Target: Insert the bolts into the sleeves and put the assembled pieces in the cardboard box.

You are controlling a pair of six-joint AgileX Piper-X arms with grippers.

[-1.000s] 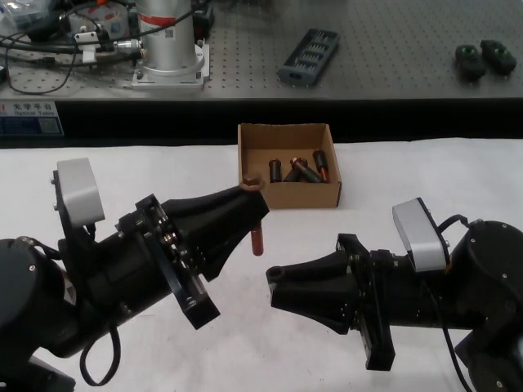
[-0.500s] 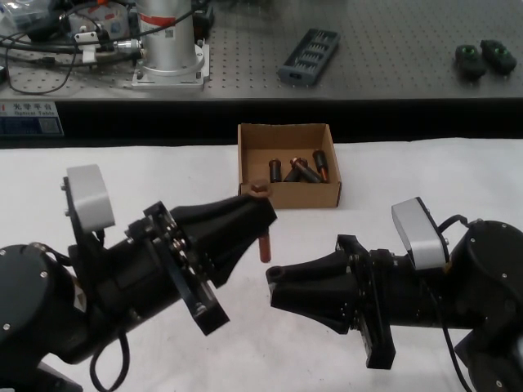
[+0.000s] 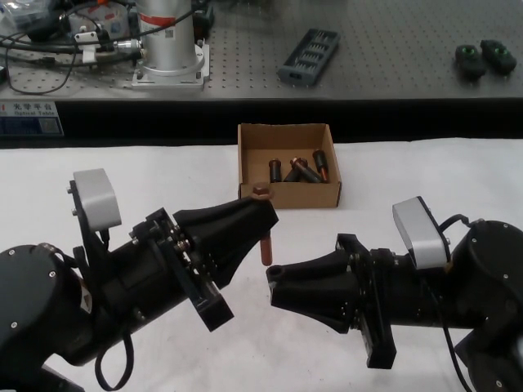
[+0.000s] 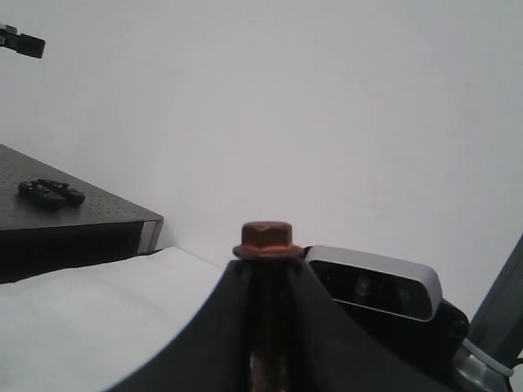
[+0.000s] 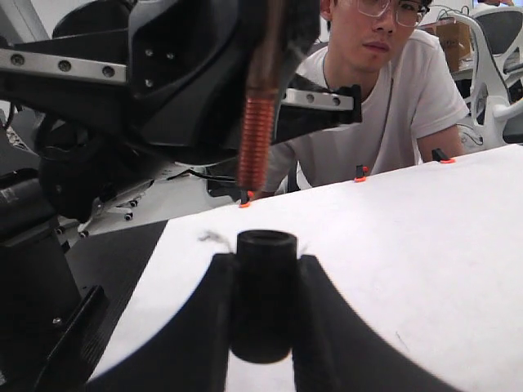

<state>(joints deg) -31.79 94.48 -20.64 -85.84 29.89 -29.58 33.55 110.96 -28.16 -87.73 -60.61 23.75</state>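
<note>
bright, even light throughout, with only faint shadows.

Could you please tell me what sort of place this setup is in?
Probably a research lab: a perforated optical table behind the bench, with a metal post and cables on it.

Blue label — print reads "Optical Table".

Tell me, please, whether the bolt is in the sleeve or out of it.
Out. The bolt hangs upright in the left gripper, its threaded tip clear above the sleeve in the right gripper.
</note>
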